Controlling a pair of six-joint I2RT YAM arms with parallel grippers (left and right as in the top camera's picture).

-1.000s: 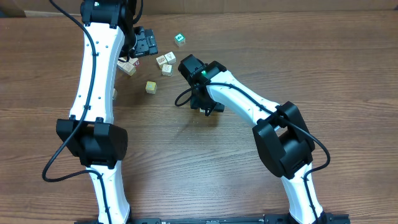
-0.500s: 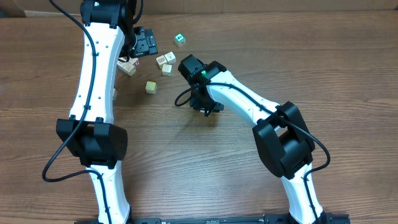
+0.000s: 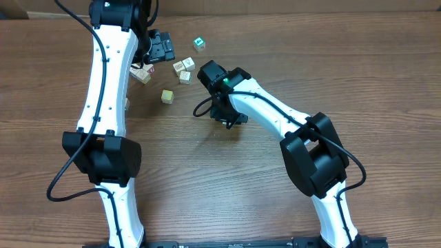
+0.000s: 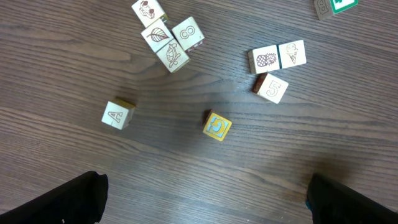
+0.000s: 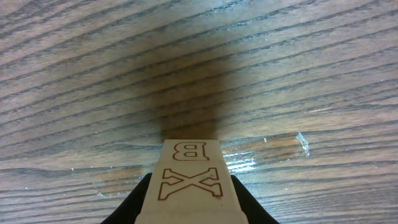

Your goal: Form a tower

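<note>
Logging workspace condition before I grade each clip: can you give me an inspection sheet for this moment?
Surface: brown wood-grain table, with a shiny patch near the stack.
Job's things: stack of lettered cubes, B and X showing, between the right gripper's fingers.
Clutter: loose cubes scattered, among them a yellow cube and a green cube.
Grippers: left gripper open, above the loose cubes; right gripper closed on the stack.
Cables: black cable along the left arm; a loop by the right wrist.
Surroundings: pale strip beyond the table's far edge; nothing else seen.
</note>
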